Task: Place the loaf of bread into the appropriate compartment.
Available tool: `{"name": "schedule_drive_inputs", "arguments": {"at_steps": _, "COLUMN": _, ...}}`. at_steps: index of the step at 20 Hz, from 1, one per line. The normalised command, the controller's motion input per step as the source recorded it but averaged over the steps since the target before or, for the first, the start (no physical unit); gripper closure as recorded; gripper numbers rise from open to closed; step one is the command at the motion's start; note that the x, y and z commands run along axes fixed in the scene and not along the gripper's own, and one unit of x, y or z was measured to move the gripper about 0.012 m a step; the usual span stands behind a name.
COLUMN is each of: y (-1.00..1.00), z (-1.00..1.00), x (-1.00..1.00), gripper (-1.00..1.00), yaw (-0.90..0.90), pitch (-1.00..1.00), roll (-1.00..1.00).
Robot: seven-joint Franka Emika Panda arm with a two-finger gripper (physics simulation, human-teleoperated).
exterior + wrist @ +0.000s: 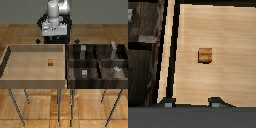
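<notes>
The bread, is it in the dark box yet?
No. The bread lies in the light tray, outside the dark box; nothing holds it.

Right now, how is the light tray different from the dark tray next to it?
The light tray is pale wood and one open space; the dark tray is dark brown and split into compartments. The light tray holds only the bread, small and orange-brown; the dark tray holds small grey objects in several compartments. Both stand side by side on thin legs, with raised walls.
</notes>
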Motion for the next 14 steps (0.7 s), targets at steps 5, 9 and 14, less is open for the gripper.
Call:
{"name": "schedule_drive_inputs", "arguments": {"at_steps": 5, "y": 0.0, "z": 0.0, "x": 0.0, "gripper": -1.0, "yaw": 0.0, "pitch": 0.0, "roll": 0.0}}
{"name": "schedule_drive_inputs", "arguments": {"at_steps": 9, "y": -0.25, "z": 0.0, "x": 0.0, "gripper": -1.0, "yaw": 0.0, "pitch": 0.0, "roll": 0.0}}
{"name": "schedule_drive_inputs", "arguments": {"at_steps": 14, "y": -0.2, "z": 0.0, "x": 0.6, "gripper": -1.0, "yaw": 0.0, "pitch": 0.0, "roll": 0.0}}
